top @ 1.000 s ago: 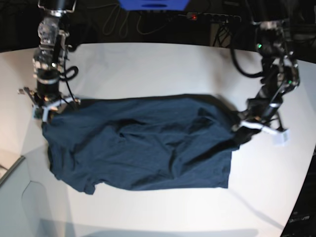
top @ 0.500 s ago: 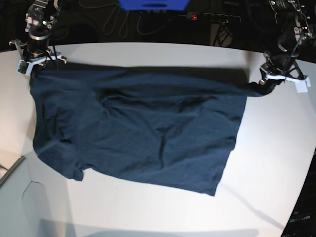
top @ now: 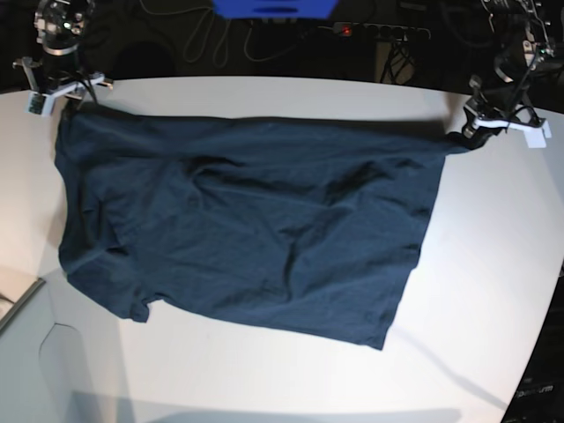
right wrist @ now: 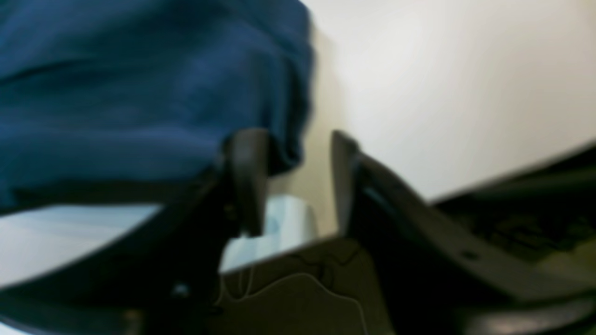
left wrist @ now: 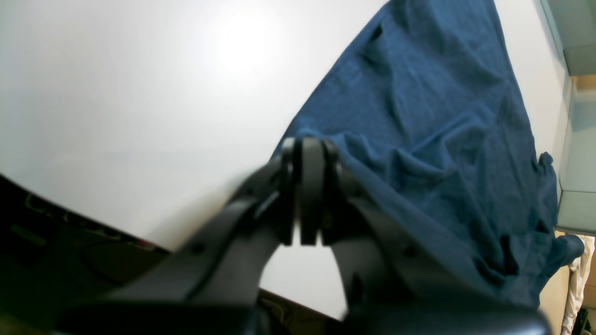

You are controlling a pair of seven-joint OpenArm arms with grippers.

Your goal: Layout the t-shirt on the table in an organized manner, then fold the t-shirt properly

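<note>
Where the smooth white tabletop (top: 264,92) curves along its far edge, one dark navy t-shirt (top: 247,225) lies spread across it, soft matte cotton, roughly rectangular, rumpled with shallow creases through the middle and a short sleeve bunched at the near left corner. Its far edge stretches nearly straight between the two arms. Two hands are in view, both black and hard-shelled. At the shirt's far right corner in the base view, the left hand (left wrist: 305,153) has its fingers pressed together, pinching a fold of the fabric. At the far left corner, the right hand (right wrist: 298,153) has its fingers spread apart, the cloth's edge lying against one finger (right wrist: 249,172) with bare tabletop showing in the gap.
</note>
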